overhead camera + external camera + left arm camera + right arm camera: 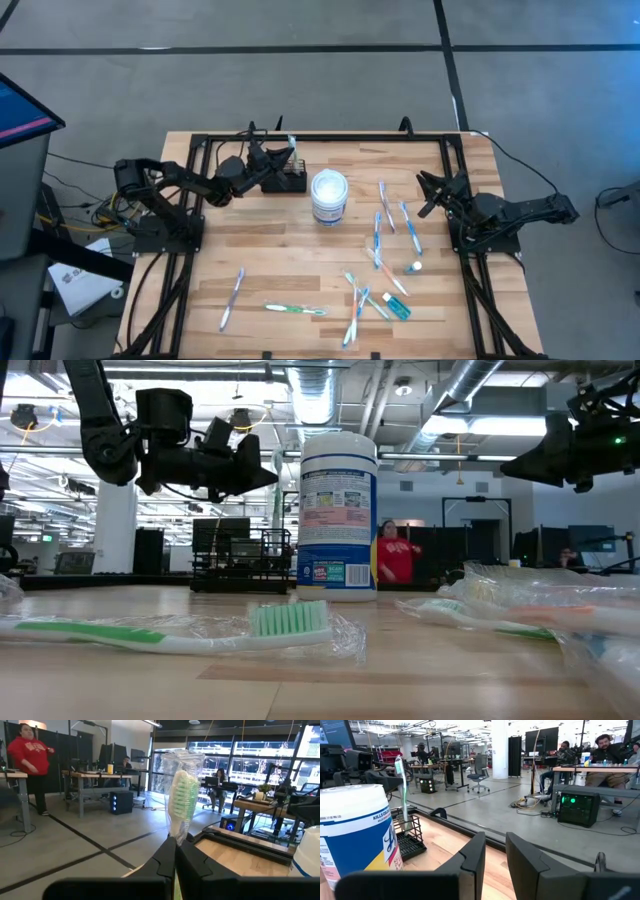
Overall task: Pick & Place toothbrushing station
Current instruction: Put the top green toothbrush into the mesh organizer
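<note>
The toothbrushing station, a low black wire rack (285,182), stands at the table's far side, left of a round white tub (329,196). My left gripper (268,160) hovers just left of the rack and is shut on a plastic-wrapped toothbrush (181,800) with green bristles. The brush stands upright, head up. In the right wrist view its lower end (406,827) reaches down into the rack (412,840). My right gripper (428,190) waits at the table's right side, open, with nothing between its fingers. My left gripper pinches the toothbrush's handle just below the head (176,840) between its two shut fingers. The fingers come about level from the table's left and lie across the handle. The brush stands upright with its head above the fingers; its lower part is hidden behind them in this view.
Several wrapped toothbrushes lie loose on the table's near half, among them ones at the near left (232,298), the near middle (295,310) and the right (385,215). A small tube (412,268) lies beside them. A person in red (393,555) stands in the room beyond the table.
</note>
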Available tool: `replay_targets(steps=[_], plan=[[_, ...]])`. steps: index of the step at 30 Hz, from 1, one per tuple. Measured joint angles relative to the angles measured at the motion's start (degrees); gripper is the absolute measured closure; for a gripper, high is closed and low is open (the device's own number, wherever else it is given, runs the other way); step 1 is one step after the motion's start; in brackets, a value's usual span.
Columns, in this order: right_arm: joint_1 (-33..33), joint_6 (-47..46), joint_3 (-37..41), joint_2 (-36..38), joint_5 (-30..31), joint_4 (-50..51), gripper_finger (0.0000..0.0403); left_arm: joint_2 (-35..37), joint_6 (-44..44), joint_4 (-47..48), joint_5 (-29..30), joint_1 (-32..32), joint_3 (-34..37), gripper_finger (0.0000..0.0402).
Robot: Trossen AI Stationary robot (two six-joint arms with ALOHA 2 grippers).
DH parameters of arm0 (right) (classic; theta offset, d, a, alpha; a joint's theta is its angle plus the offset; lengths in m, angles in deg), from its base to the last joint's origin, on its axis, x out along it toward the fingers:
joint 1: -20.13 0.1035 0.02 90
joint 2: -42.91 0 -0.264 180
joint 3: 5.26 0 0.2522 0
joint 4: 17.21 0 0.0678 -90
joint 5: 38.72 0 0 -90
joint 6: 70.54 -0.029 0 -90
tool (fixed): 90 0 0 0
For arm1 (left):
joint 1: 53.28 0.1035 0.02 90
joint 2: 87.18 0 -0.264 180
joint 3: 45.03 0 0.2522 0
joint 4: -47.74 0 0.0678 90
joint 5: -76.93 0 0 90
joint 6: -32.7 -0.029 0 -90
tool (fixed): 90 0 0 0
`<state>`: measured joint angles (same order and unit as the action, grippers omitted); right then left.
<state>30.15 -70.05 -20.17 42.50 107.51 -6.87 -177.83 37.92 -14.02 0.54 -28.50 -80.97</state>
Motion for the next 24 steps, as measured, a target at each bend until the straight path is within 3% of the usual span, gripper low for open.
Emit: replay_targets(steps=[13, 24], plan=[[0.0, 0.0, 0.0, 0.0, 0.0, 0.0, 0.0334, -0.4, -0.2, -0.3, 0.0, -0.4, 0.0, 0.0401], [0.0, 0.1, 0.0, 0.0, 0.0, 0.0, 0.0334, -9.8, 0.2, -9.4, 0.0, -0.4, 0.0, 0.0401]])
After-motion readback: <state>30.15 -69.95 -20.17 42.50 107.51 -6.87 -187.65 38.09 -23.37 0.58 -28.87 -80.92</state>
